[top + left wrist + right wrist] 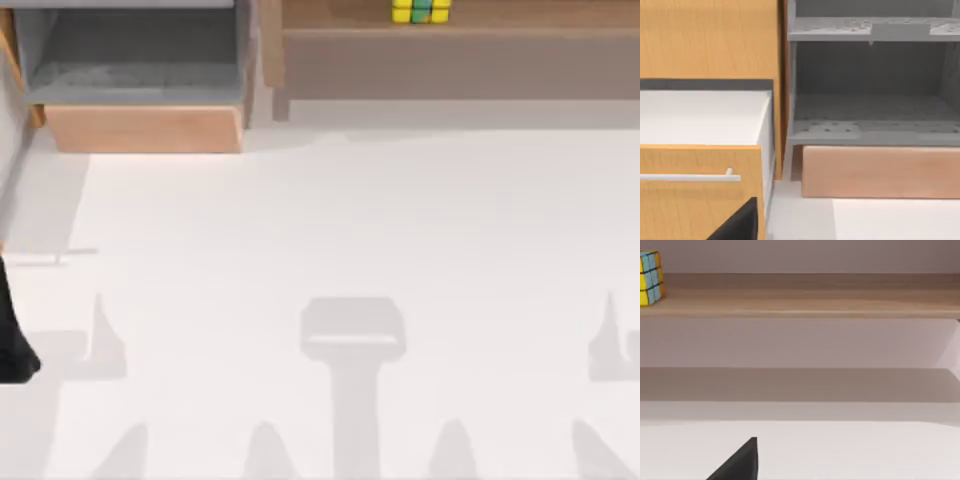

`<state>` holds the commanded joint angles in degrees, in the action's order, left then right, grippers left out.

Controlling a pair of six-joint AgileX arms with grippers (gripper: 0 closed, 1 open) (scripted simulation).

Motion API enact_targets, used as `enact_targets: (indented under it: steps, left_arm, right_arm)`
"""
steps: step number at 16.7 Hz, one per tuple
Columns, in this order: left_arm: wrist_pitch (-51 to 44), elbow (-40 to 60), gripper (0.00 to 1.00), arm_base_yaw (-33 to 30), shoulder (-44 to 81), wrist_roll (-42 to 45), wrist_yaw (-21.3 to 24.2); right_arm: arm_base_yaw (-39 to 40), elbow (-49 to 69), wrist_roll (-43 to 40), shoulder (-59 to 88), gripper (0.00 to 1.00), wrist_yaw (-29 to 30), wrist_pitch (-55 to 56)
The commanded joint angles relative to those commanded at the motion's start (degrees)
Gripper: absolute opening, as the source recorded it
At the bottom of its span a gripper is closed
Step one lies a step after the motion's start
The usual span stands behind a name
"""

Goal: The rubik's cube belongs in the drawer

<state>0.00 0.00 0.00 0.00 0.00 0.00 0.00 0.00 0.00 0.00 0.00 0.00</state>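
two arms are sitting low at the near edge of the bench and neither is touching anything. the left arm (15, 345) is showing as a dark shape at the left edge in the top view; whether its jaws are open or closed i cannot tell. same for the right arm, with just a dark sliver of it poking into its own wrist view.

moving outward, the drawer (140, 128) is standing pulled out at the far left, white inside showing behind its light-wood front panel. the rubik's cube (421, 10) is resting up on the long brown ledge (520, 25), well apart from the drawer and right of centre.

the danger, as i'm judging it: the cube is sitting high on the ledge, so a clumsy reach could be nudging it backwards, or clipping the ledge's front edge.
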Motion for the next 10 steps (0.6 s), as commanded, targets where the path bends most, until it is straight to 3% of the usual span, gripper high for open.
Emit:
enact_targets:
  steps: [5,10]
  left_arm:
    - [1.75,3.39,1.0,-1.71,3.5,-0.16,-1.37]
    - [8.74,18.03,1.0,-9.01,21.37,-0.18,-7.95]
  right_arm:
    - [0.0,0.0,0.0,0.0,1.0,0.0,0.0]
    - [0.0,0.0,0.0,0.0,1.0,0.0,0.0]
